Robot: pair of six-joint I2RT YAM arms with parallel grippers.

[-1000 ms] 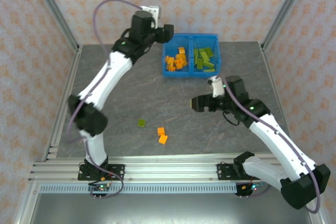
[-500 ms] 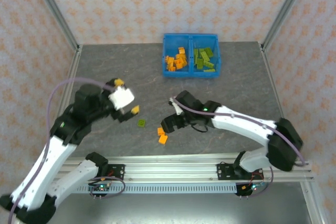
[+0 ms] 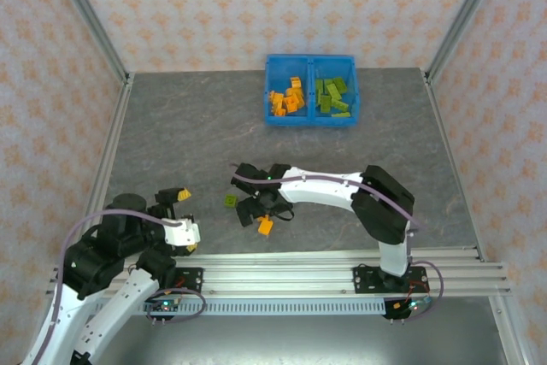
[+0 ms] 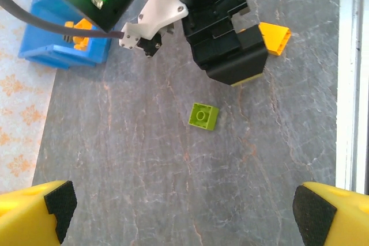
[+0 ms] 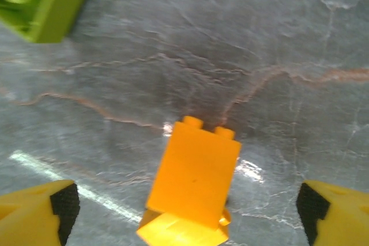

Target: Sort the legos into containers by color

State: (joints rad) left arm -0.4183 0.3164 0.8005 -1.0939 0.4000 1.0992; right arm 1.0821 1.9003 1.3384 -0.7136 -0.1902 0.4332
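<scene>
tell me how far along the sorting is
Mostly done: the bin holds orange legos in its left compartment, green ones in its right. Nothing is gripped: the right gripper hangs open over an orange lego on the table; the left gripper is open too. At least that and a green lego are left.

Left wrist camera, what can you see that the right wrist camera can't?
The left wrist view adds the bright blue plastic bin in its far corner, the right arm's black end effector seen from outside, and the metal rail along the table edge. The right wrist view adds a close look at the two studs on the orange plastic lego brick, just ahead of its wide-apart yellow fingertips. Both share the small olive-green plastic lego brick, an orange brick and the grey marbled tabletop.
</scene>
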